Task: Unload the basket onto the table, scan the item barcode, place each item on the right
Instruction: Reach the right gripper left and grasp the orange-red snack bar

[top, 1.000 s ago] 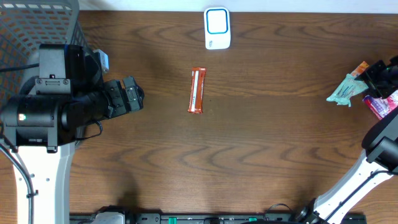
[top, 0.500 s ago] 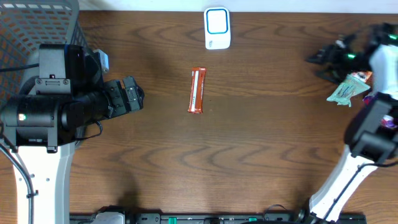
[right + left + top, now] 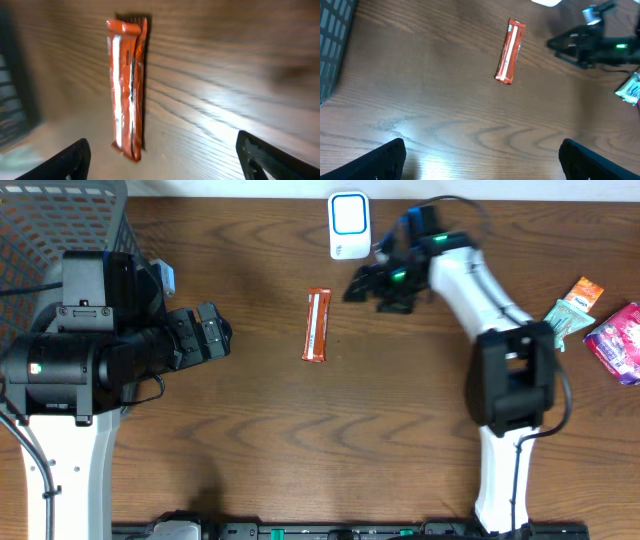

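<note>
Snack bar (image 3: 317, 326), scanner (image 3: 349, 225) nearby, basket (image 3: 50, 220) far left

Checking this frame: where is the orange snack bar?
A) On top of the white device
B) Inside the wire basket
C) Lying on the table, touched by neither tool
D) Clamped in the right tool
C: the orange bar lies flat on the wooden table, and the right tool hangs open beside it, clear of the wrapper.

Bar (image 3: 317, 326) lies in the middle of the table (image 3: 400, 440), scanner (image 3: 349, 225) behind it at the far edge, basket (image 3: 60, 220) far left, maybe three packets (image 3: 565, 320) far right.
</note>
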